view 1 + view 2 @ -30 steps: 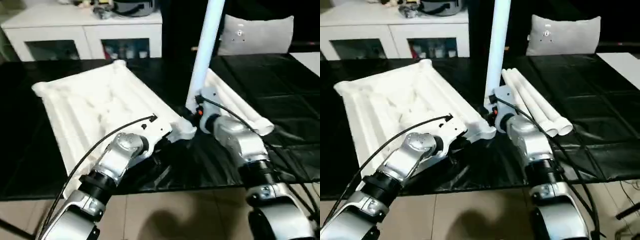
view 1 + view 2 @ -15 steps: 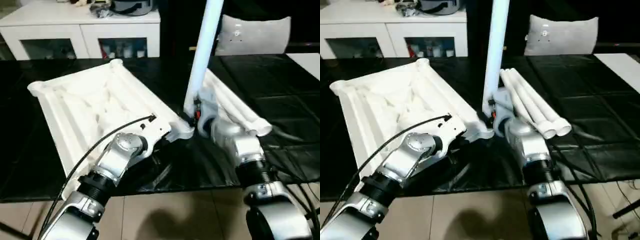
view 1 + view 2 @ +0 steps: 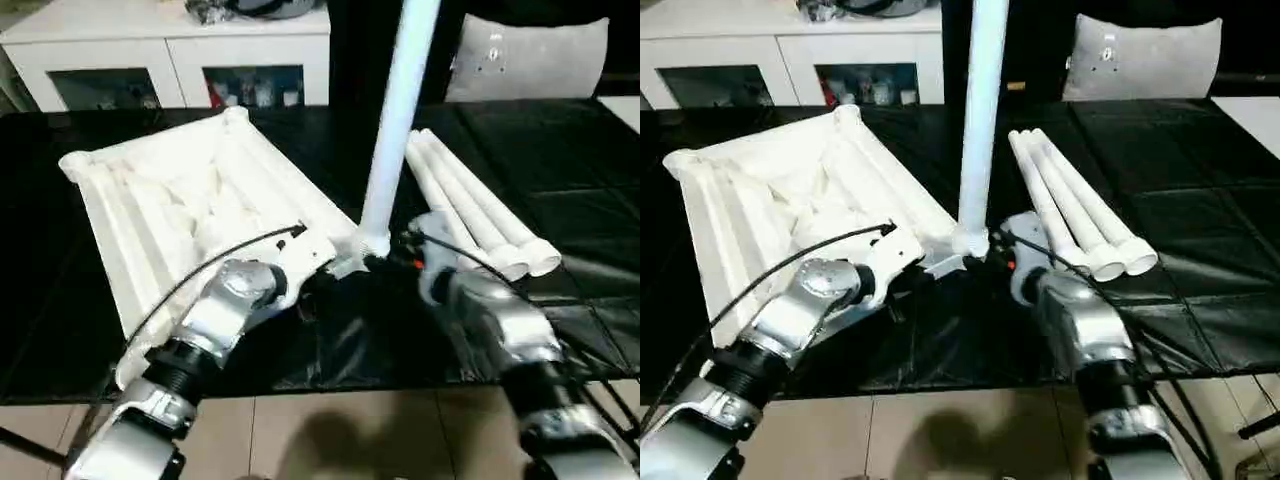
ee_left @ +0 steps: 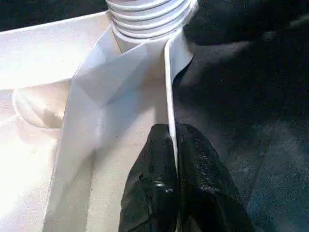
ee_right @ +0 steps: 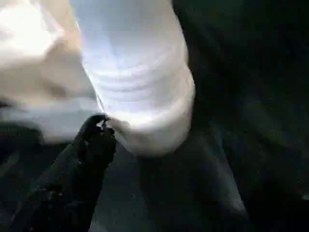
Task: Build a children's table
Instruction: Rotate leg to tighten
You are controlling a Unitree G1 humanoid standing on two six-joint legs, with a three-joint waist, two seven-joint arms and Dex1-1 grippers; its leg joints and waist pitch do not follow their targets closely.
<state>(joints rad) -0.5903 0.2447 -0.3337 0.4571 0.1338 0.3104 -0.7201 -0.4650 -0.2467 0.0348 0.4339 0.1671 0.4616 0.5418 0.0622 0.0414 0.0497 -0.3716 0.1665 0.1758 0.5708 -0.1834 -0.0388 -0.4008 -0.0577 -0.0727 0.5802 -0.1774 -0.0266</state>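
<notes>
Since the earlier frame the right arm has drawn back from the upright leg, and its gripper now sits just beside the leg's base rather than against it. The leg stays standing in the right-hand corner socket.

Left eye view: the tabletop lies upside down on the black mat, ribbed underside up. The upright leg rises from the tabletop's right-hand corner. Three spare legs lie side by side on the mat, just right of the upright one. The left gripper is at the tabletop's near edge. A white cabinet and a grey cushion stand behind the mat.

Right eye view: the same layout. The right gripper is close to the leg's base; whether it touches cannot be told here.

Left wrist view: the two black fingers are clenched on the thin rim of the tabletop, one on each side of it. The ribbed end of the leg sits in the socket beyond.

Right wrist view: one black finger lies just beside the leg's ribbed base. The second finger is hidden, so whether the right gripper's fingers are moving cannot be told.
</notes>
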